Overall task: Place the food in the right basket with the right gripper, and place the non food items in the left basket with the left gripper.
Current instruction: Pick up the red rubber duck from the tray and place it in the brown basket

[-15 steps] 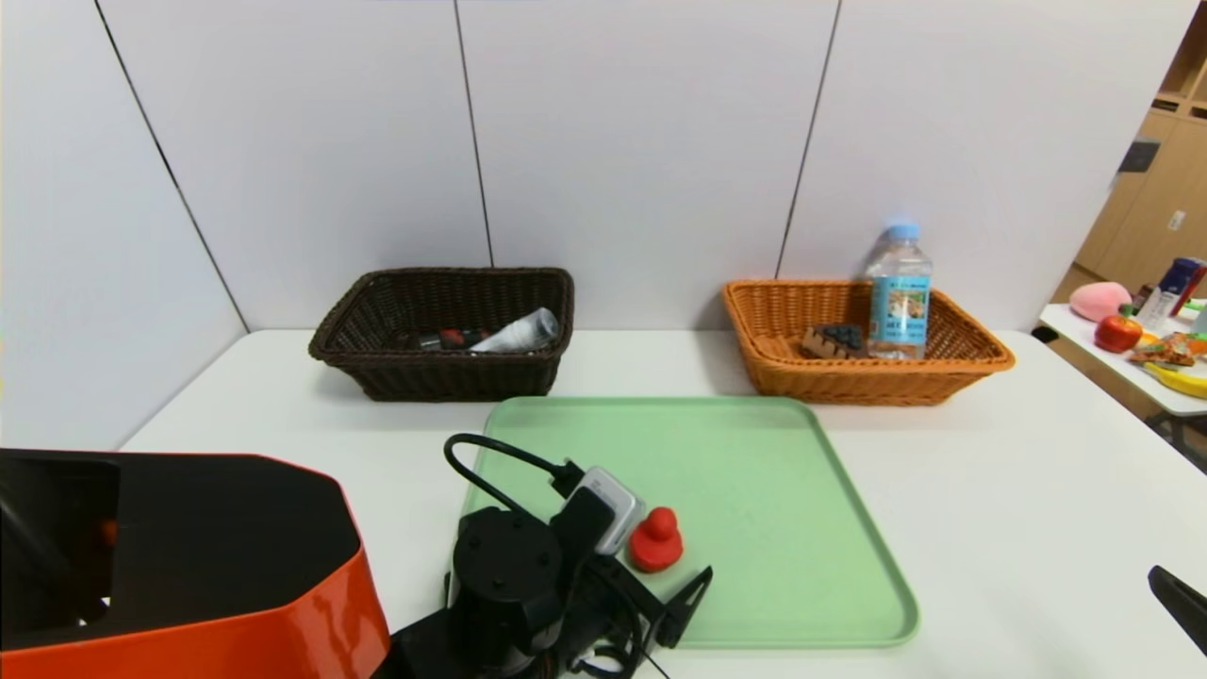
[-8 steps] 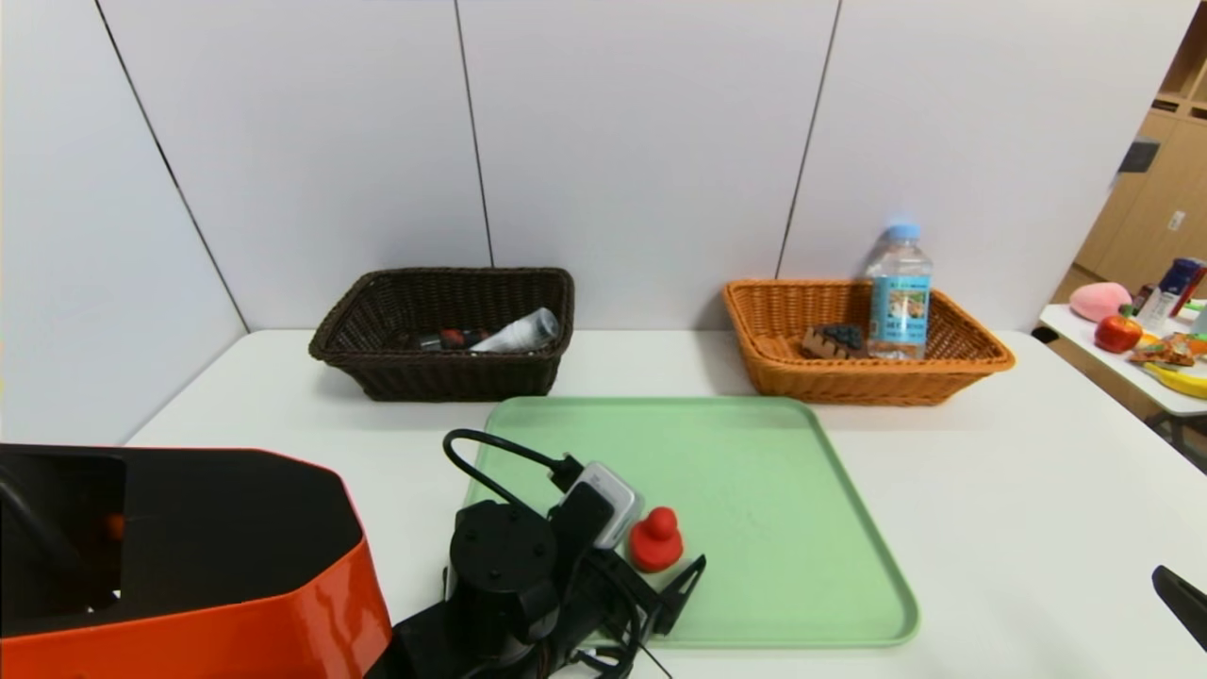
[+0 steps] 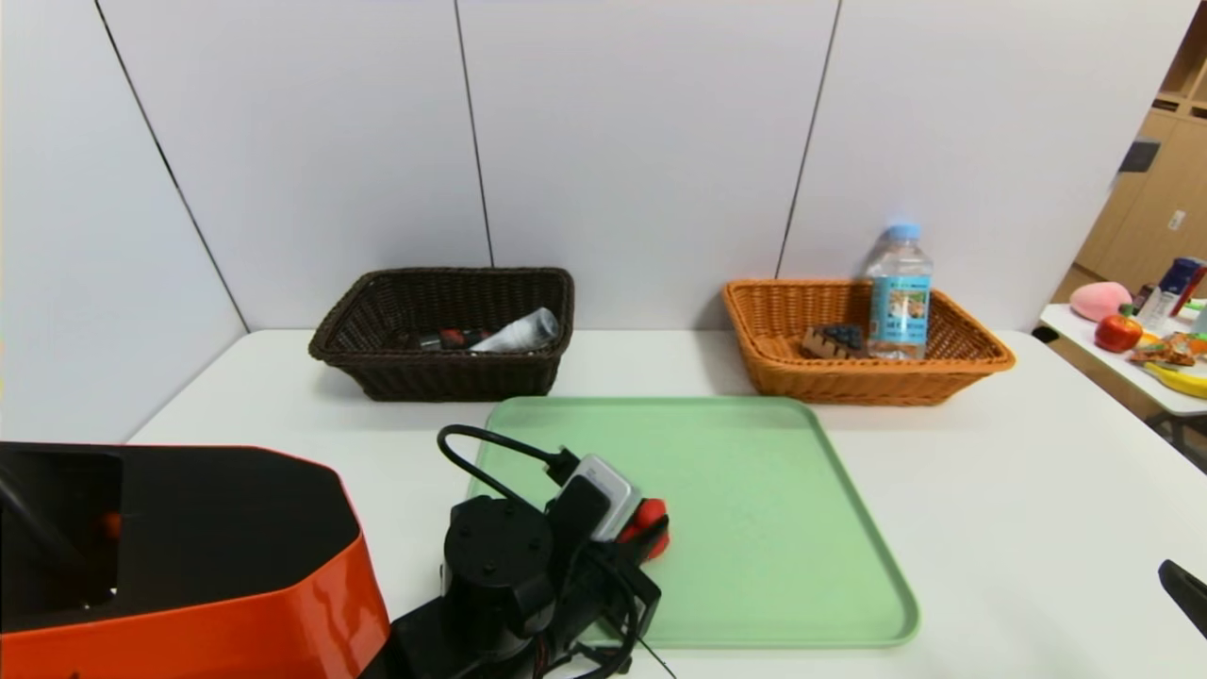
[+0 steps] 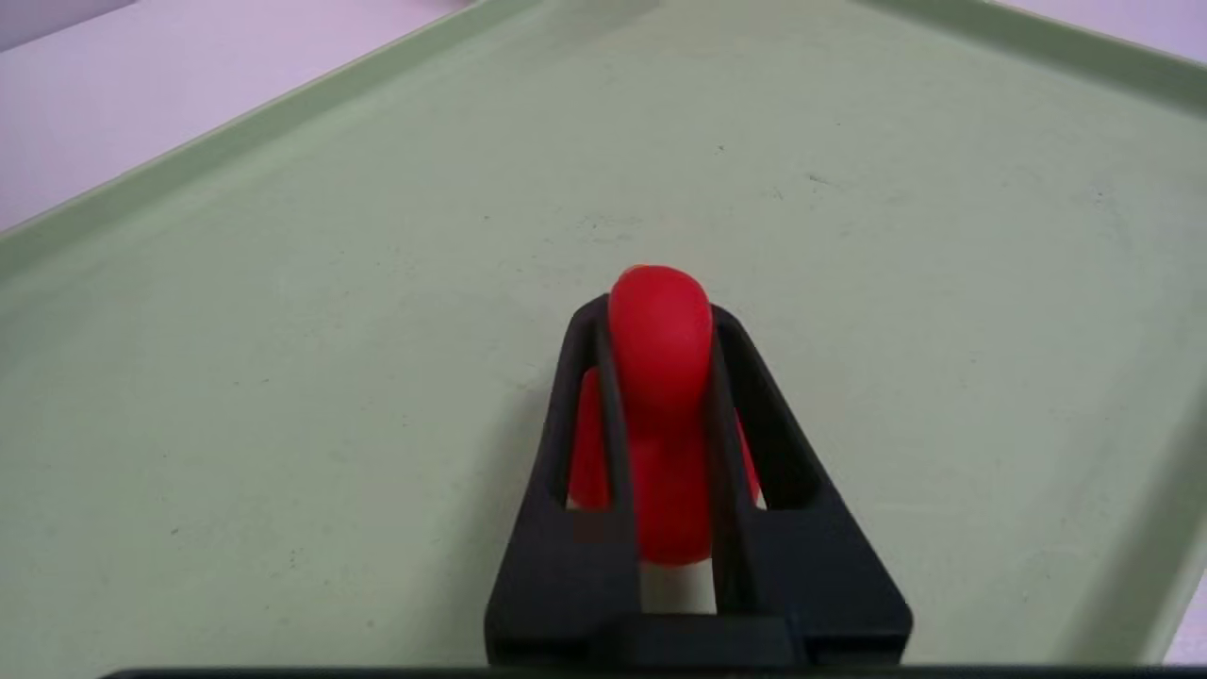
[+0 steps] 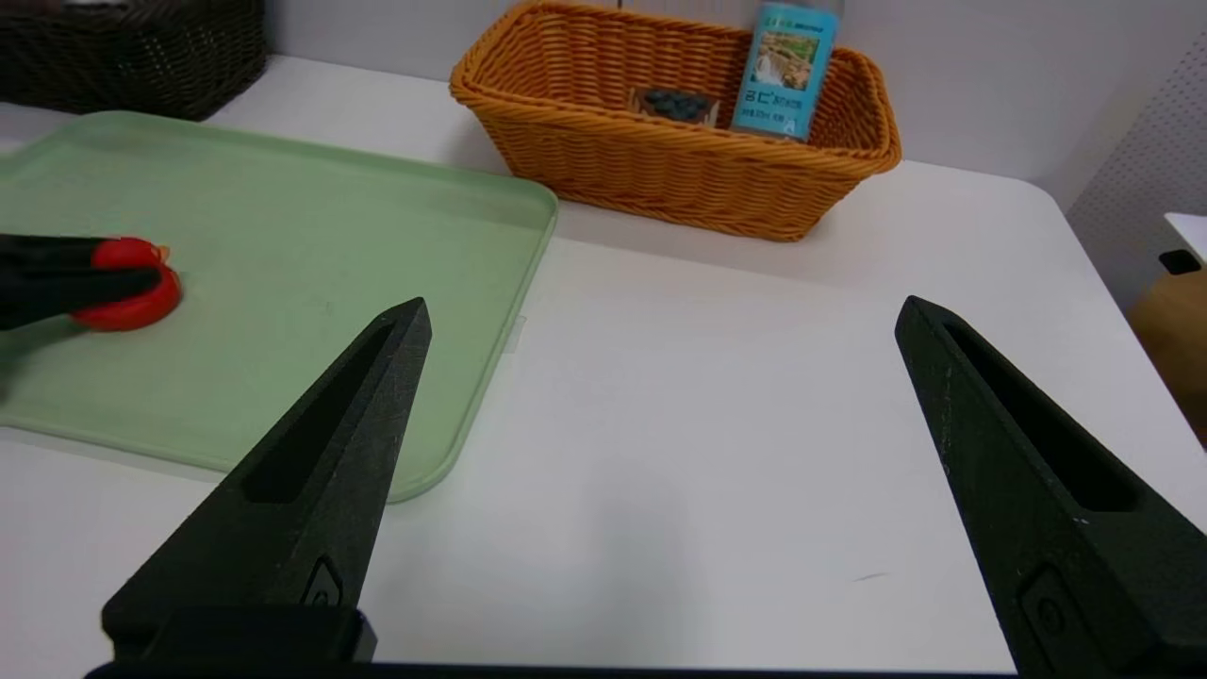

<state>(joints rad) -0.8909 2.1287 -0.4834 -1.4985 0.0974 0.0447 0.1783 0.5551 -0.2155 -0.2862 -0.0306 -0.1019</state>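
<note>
My left gripper (image 3: 653, 534) is shut on the small red duck (image 3: 651, 519) on the green tray (image 3: 754, 490), near its front left. In the left wrist view the black fingers (image 4: 585, 396) pinch the duck (image 4: 660, 377) from both sides, low over the tray. The dark brown left basket (image 3: 443, 332) holds the white spray bottle (image 3: 519, 333) and a dark tube (image 3: 443, 339). The orange right basket (image 3: 863, 339) holds the water bottle (image 3: 899, 292) and the cake slice (image 3: 834, 339). My right gripper (image 5: 660, 316) is open and empty over the bare table at the front right. The soap bar is hidden.
The white table (image 3: 1018, 509) runs to a grey panel wall behind the baskets. A side table (image 3: 1132, 363) at the far right carries toy fruit and packets. My orange and black left arm casing (image 3: 179, 556) fills the front left corner.
My left gripper has barely moved, but its fingers have closed on the duck. The right arm has not moved.
</note>
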